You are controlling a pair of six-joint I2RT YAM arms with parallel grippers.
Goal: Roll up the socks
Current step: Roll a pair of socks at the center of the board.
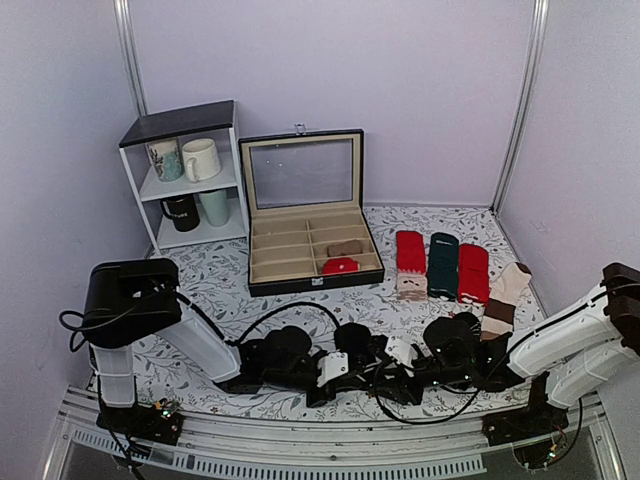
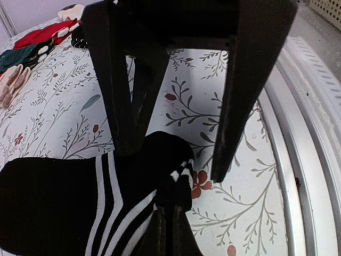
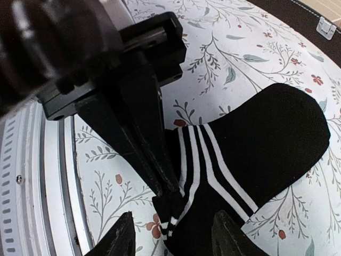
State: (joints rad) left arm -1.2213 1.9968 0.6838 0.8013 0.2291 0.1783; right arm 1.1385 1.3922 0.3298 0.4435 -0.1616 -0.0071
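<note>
A black ankle sock (image 3: pixel 266 138) with three white bands across the cuff lies flat on the floral cloth, also shown in the left wrist view (image 2: pixel 53 202). My left gripper (image 2: pixel 166 210) is shut on a pinched fold of the cuff edge; it also shows in the right wrist view (image 3: pixel 169 194). My right gripper (image 3: pixel 173 218) is open, its fingertips on either side of that pinched fold and facing the left gripper; it also shows in the left wrist view (image 2: pixel 173 164). In the top view both grippers meet near the table's front middle (image 1: pixel 375 375) and hide part of the sock.
An open black box (image 1: pixel 310 250) with compartments stands at the back centre, holding a red and a brown roll. A white shelf (image 1: pixel 185 180) with mugs is back left. Red, dark green and beige socks (image 1: pixel 442 262) lie at right. A metal rail (image 1: pixel 300 445) runs along the front edge.
</note>
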